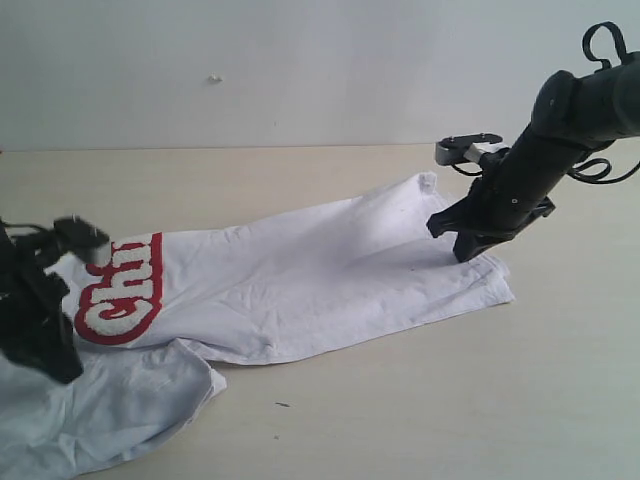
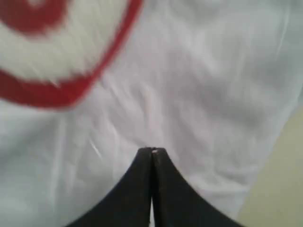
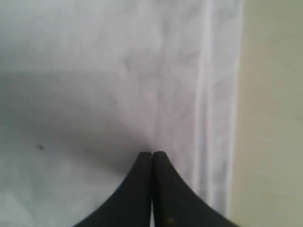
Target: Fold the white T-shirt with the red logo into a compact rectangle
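Jaws on both arms closed tight, no cloth visibly caught. Open, bite white T-shirt [image 1: 300, 270] at hem and beside red logo [image 1: 118, 295], lift together.

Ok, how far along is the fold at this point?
Early. The white T-shirt lies as a long strip, cloth covering part of the red logo: one lengthwise fold looks done. The left end effector, shut, sits by the logo, the right end effector, shut, near the hem. To do: the bunched cloth and crosswise folds.
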You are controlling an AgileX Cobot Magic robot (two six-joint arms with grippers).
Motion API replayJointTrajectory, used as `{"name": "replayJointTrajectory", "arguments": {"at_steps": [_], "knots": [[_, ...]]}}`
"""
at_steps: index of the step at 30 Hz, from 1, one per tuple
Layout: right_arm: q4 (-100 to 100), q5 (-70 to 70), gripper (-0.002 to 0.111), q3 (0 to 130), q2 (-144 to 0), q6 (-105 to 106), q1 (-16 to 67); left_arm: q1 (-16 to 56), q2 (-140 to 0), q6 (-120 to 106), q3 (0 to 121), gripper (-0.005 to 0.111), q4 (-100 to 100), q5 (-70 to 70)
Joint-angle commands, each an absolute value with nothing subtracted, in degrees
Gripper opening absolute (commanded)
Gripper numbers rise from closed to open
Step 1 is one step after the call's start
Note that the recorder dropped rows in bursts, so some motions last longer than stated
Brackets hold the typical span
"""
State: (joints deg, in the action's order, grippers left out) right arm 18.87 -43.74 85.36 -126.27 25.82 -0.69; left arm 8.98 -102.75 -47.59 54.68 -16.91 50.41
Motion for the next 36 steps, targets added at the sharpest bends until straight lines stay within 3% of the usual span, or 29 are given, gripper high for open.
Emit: {"name": "replayJointTrajectory", "arguments": {"at_steps": [1, 6, 15, 26, 36], "knots": [[25.56, -45.35, 0.0, 85.35, -125.41, 31.72, 2.31, 9.19, -98.04, -53.29, 55.94, 0.0, -30.19, 35.0], [32.14, -47.41, 0.0, 85.22, -123.73, 36.27, 7.38, 9.19, -102.86, -55.12, 59.9, 0.0, -36.06, 27.18], [37.13, -44.37, 0.0, 83.62, -126.36, 41.47, 17.34, 9.19, -120.21, -55.22, 70.44, 0.0, -37.72, 30.42], [28.88, -42.83, 0.0, 83.75, -131.6, 35.09, 17.93, 9.19, -124.71, -45.72, 74.98, 0.0, -38.21, 14.43], [23.53, -41.86, 0.0, 83.85, -131.26, 30.88, 17.93, 9.19, -124.1, -47.61, 77.64, 0.0, -38.37, 21.29]]}}
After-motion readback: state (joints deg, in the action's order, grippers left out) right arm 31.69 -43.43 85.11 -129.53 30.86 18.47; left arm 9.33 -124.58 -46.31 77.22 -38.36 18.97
